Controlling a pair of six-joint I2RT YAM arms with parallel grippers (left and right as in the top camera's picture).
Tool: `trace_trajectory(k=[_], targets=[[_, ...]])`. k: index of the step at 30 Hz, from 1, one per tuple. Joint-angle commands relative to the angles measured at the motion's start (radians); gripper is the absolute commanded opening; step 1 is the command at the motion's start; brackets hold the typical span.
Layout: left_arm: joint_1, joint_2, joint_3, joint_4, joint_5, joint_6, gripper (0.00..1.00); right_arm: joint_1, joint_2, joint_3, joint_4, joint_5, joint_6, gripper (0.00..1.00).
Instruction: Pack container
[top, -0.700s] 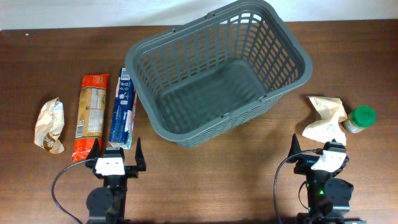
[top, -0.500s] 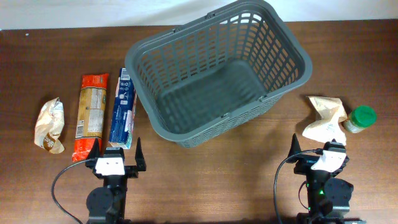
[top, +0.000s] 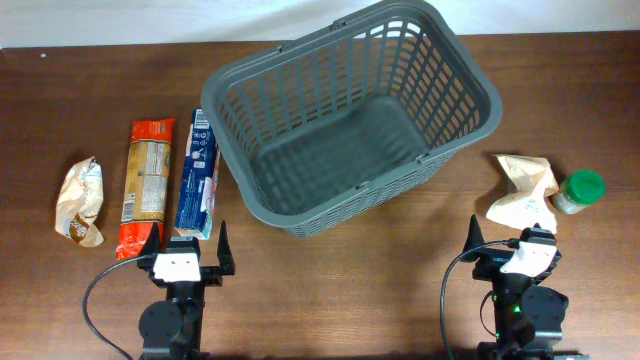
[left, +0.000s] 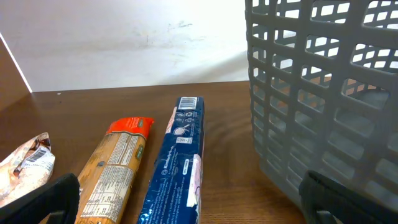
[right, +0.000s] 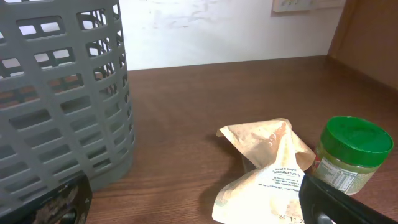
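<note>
Dark brown wood covers the desk (top: 340, 300), and a white wall rises behind its far edge. At the near edge, toward the left corner, the left gripper (top: 186, 240) has its fingers (left: 43, 202) spread wide apart. They touch none of the goods. Toward the near right corner, the right gripper (top: 512, 240) is spread just as wide, its fingers (right: 348, 205) clear of everything.

Just beyond the left gripper lies a blue box (top: 198, 175), its long side running toward the far edge. An orange pasta packet (top: 147, 185) lies beside it, and a crumpled bag (top: 80, 200) sits nearer the left edge. Just beyond the right gripper lies a tan paper pouch (top: 520, 190), and a green-lidded jar (top: 580, 190) stands upright against its right side.

The container (top: 290, 100), a grey slotted basket, stands upright at mid-desk toward the far edge. It is turned at a slant, close beside the blue box.
</note>
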Motion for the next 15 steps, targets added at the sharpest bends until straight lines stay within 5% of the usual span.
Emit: trace_trajectory(k=[1,15], targets=[[-0.003,-0.011,-0.01,-0.003,0.014,0.011,0.99,0.0,-0.01,-0.007,-0.001,0.009,-0.006,0.99],[-0.003,-0.011,-0.01,0.005,-0.016,0.011,0.99,0.0,-0.01,-0.007,-0.001,0.009,-0.006,0.99]])
